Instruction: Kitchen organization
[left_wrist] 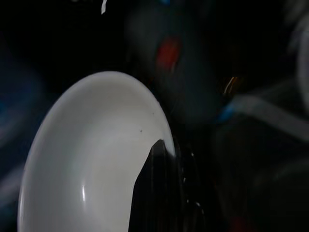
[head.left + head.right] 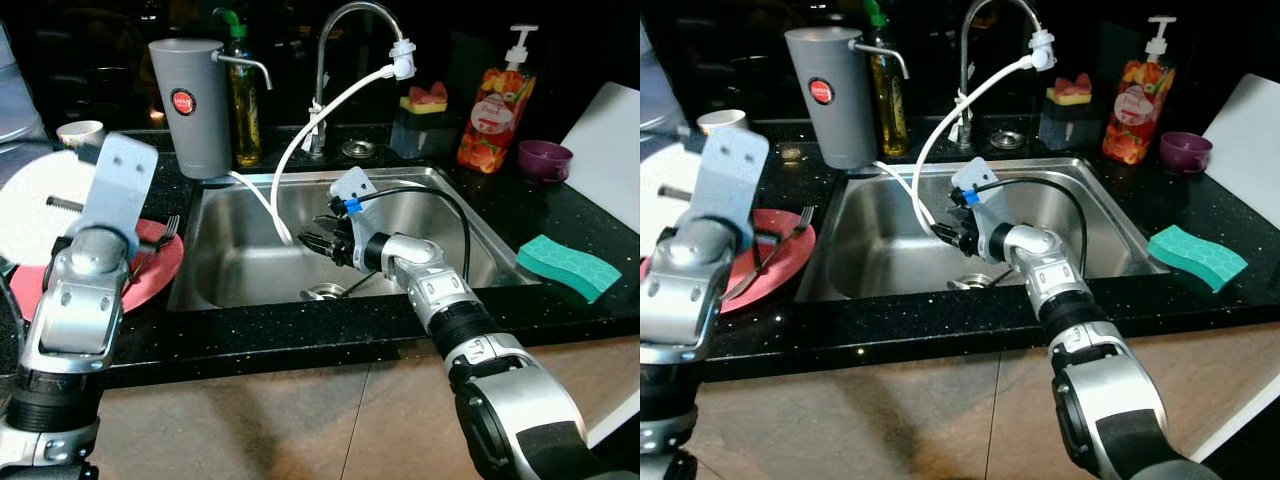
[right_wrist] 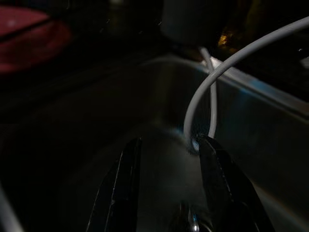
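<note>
White plate (image 1: 91, 159) pinched at its rim, far left of frame beside the sink.

Held by left gripper (image 1: 157, 193), one black finger lying over the rim; glazed, stiff, breakable, likely slick, so best gripped at the edge as now. Tilted near upright at middle left, face toward the camera, above red plate (image 2: 150, 272) with fork (image 2: 160, 236). Right gripper (image 3: 166, 186) lower centre, fingers spread and empty inside sink (image 2: 455, 200), one tip beside white hose (image 2: 330, 110) looping down from faucet (image 2: 350, 20).
</note>
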Robot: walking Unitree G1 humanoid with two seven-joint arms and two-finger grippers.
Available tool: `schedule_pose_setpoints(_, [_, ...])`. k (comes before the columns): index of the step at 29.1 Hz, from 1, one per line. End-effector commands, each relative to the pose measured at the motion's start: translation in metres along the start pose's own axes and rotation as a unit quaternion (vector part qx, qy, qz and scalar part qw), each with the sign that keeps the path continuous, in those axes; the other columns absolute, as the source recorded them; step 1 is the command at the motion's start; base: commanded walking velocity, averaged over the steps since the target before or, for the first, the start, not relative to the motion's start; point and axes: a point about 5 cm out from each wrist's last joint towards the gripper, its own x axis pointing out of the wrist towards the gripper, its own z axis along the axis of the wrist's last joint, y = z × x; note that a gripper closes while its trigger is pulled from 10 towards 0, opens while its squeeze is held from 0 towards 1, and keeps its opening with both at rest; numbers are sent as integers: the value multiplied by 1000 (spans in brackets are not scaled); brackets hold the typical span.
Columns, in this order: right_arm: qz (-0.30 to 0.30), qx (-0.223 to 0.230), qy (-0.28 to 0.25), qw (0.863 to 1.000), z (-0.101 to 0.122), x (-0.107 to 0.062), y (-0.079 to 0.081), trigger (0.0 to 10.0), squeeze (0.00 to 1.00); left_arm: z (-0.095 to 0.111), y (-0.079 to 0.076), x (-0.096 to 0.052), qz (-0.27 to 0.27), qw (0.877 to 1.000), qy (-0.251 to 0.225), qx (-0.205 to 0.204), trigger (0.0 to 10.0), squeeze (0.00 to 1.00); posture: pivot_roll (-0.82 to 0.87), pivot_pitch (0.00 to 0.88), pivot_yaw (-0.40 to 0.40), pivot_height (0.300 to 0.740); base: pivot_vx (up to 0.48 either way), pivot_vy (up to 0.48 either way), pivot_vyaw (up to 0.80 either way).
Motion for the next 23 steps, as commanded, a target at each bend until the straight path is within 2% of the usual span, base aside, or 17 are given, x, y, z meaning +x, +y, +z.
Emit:
schedule_pose_setpoints(1, [-15, 13, -18, 1000, 5, 0, -3, 10000, 0, 23, -5, -3, -24, 997, -72, -4, 0, 0, 113, 9, 5, 740, 0, 0, 0])
schedule_pose_setpoints(2, [-30, 21, -28, 999, 8, 0, -5, 10000, 0, 27, -11, -4, -47, 994, -91, -27, 0, 0, 112, 9, 5, 740, 0, 0, 0])
schedule_pose_setpoints(4, [-75, 47, -55, 995, 14, -1, -12, 10000, 0, 29, -26, -9, -130, 975, -100, -148, 0, 0, 109, 10, 7, 740, 0, 0, 0])
schedule_pose_setpoints(5, [-91, 58, -65, 992, 16, -2, -15, 10000, 0, 32, -33, -15, -177, 957, -115, -199, 0, 0, 109, 11, 8, 740, 0, 0, 0])
schedule_pose_setpoints(6, [-106, 69, -77, 989, 18, -3, -17, 10000, 0, 37, -40, -24, -238, 930, -137, -246, 0, 0, 109, 11, 8, 740, 0, 0, 0])
schedule_pose_setpoints(7, [-114, 75, -84, 987, 20, -3, -18, 10000, 0, 41, -44, -31, -275, 911, -152, -268, 0, 0, 109, 11, 8, 740, 0, 0, 0])
schedule_pose_setpoints(8, [-114, 75, -84, 987, 20, -3, -18, 10000, 0, 41, -44, -31, -275, 911, -152, -268, 0, 0, 109, 11, 8, 740, 0, 0, 0])
schedule_pose_setpoints(9, [-118, 80, -89, 986, 21, -4, -19, 10000, 0, 42, -49, -38, -313, 902, -161, -249, 0, 0, 106, 12, 9, 740, 0, 0, 0])
schedule_pose_setpoints(10, [-123, 82, -94, 984, 22, -4, -19, 10000, 0, 39, -55, -44, -343, 903, -164, -201, 0, 0, 107, 12, 10, 740, 0, 0, 0])
schedule_pose_setpoints(11, [-129, 87, -102, 983, 24, -5, -21, 10000, 0, 30, -61, -46, -362, 912, -149, -121, 0, 0, 109, 11, 9, 740, 0, 0, 0])
schedule_pose_setpoints(13, [-129, 87, -102, 983, 24, -5, -21, 10000, 0, 30, -61, -46, -362, 912, -149, -121, 0, 0, 109, 11, 9, 740, 0, 0, 0])
schedule_pose_setpoints(14, [-142, 93, -113, 979, 28, -6, -23, 10000, 0, 8, -63, -43, -365, 924, -116, 2, 0, 0, 108, 11, 11, 740, 0, 0, 0])
schedule_pose_setpoints(15, [-142, 93, -113, 979, 28, -6, -23, 10000, 0, 8, -63, -43, -365, 924, -116, 2, 0, 0, 108, 11, 11, 740, 0, 0, 0])
schedule_pose_setpoints(18, [-166, 104, -124, 973, 34, -7, -29, 10000, 0, -14, -45, -25, -301, 942, -86, 122, 0, 0, 109, 9, 11, 740, 0, 0, 0])
schedule_pose_setpoints(19, [-176, 107, -126, 970, 36, -8, -32, 10000, 976, -19, -38, -20, -276, 944, -78, 161, 0, 0, 110, 9, 10, 740, 0, 0, 0])
schedule_pose_setpoints(22, [-188, 114, -130, 967, 38, -10, -35, 10000, 1000, -27, -28, -13, -243, 941, -66, 227, 0, 0, 110, 9, 10, 740, 0, 0, 0])
schedule_pose_setpoints(23, [-188, 114, -130, 967, 38, -10, -35, 10000, 1000, -27, -28, -13, -243, 941, -66, 227, 0, 0, 110, 9, 10, 740, 0, 0, 0])
